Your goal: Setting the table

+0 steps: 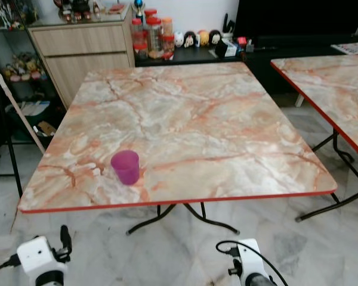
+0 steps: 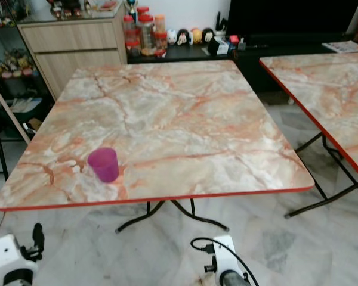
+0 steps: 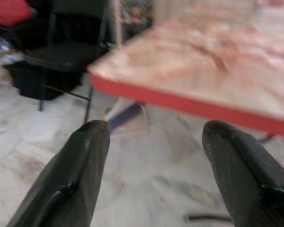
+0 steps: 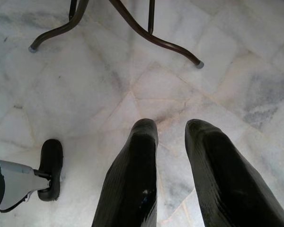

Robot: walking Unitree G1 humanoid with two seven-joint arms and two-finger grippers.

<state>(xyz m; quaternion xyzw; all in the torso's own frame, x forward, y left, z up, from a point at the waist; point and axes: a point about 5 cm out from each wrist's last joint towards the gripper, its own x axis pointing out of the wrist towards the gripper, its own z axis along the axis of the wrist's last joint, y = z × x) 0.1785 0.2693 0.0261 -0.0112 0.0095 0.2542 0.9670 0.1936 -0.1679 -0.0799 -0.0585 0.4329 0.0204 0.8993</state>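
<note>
Standing on a pale marble floor (image 1: 185,250), a square table (image 1: 185,113) with orange-veined marble top and red edge carries one purple cup (image 1: 126,166) near its near-left corner. A second table (image 1: 340,89) stands to the right and a wooden cabinet (image 1: 83,50) far left. Both arms hang low before the near edge, well apart from the cup: the left gripper (image 3: 154,142) has its fingers wide, the right gripper (image 4: 170,135) has them narrow with a small gap, and both hold nothing.

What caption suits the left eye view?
A purple cup stands alone near the front edge of the marble-patterned table.
</note>
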